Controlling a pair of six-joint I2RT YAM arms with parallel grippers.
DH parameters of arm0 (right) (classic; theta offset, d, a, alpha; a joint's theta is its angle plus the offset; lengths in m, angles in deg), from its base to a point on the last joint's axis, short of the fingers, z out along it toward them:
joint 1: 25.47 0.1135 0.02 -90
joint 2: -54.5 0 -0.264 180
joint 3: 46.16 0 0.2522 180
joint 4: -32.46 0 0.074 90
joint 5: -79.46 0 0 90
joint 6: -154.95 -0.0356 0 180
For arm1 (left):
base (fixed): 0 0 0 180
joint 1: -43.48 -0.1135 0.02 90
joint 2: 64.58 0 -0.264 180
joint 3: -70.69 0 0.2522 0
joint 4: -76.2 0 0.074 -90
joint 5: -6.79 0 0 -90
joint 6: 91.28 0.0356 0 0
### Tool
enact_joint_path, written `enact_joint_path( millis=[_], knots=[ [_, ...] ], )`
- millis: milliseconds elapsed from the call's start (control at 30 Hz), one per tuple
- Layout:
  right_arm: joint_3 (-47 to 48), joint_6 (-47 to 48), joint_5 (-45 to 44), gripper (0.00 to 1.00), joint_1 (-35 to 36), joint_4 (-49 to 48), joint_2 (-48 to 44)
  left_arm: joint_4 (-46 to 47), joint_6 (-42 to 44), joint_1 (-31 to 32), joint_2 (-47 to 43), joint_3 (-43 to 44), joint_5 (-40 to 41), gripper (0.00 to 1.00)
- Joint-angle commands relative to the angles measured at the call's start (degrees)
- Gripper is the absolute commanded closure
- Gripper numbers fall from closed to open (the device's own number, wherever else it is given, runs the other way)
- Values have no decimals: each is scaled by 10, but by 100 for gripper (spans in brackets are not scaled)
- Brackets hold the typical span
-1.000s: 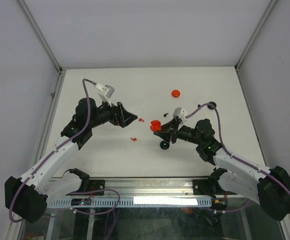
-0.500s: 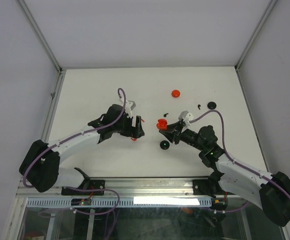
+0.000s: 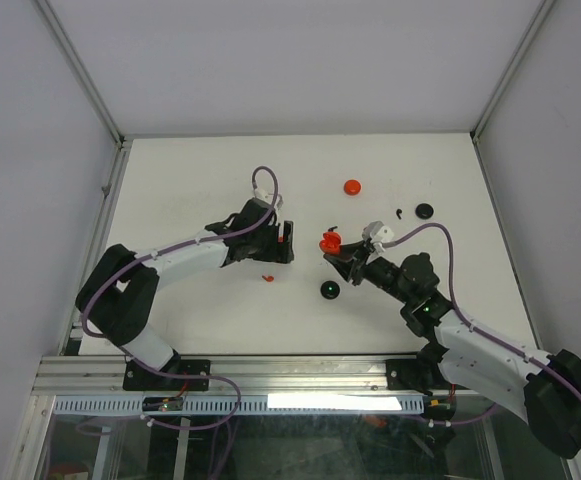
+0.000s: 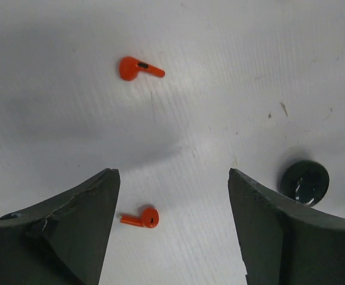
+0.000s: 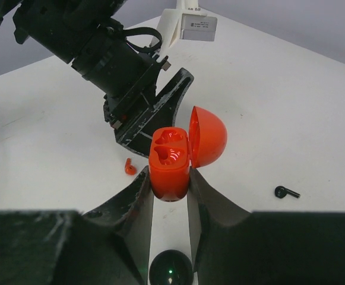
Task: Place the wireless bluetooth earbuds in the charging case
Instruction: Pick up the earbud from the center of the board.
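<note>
1. A second ago the left arm was bent out at the left side of the table (image 3: 170,170). Now it has swung in, and the left gripper (image 3: 285,240) sits close to the right gripper (image 3: 335,250).
2. The right gripper has moved only a little, up and to the right. The red case (image 3: 330,242) went with it.
3. The left arm now lies long and low across the table. Its wrist is tipped down, so the fingers (image 4: 71,231) point at the table top.
4. The left fingers are spread wide and hold nothing.
5. A red earbud (image 4: 143,218) lies on the table between the two left fingers, nearer the finger on the left of the wrist view. A second red earbud (image 4: 139,67) lies well past the fingertips. A dark round piece (image 4: 304,181) lies just past the tip of the other finger.
6. The right arm is bent at the elbow and reaches in from the right side.
7. The right fingers (image 5: 211,202) pinch the lower half of the red case, one finger on each side. The lid is open and tipped back, and two hollow cups show inside.
8. In the right wrist view, a black earbud (image 5: 287,192) lies on the table off to the right of the fingers. The dark round piece sits low between them, under the case.
9. A red disc (image 3: 351,186) and a black disc (image 3: 425,210) lie well beyond the right fingers, toward the back of the table.
</note>
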Motion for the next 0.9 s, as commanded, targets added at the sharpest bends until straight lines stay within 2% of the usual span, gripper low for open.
enact_joint_path(
  millis=[0,133,367,600,867],
  knots=[
    [-6,20,-41,100,1,-27,-20,-16,-64,3,30,59,74,25],
    [-14,21,-56,100,1,-37,-22,-32,-91,3,71,103,131,22],
    [-15,27,-67,100,1,-31,-29,-55,-75,3,152,176,190,20],
    [-14,28,-66,100,1,-29,-30,-79,-55,13,187,202,244,22],
    [-11,29,-65,100,1,-22,-34,-109,-34,42,194,214,262,27]
  ],
)
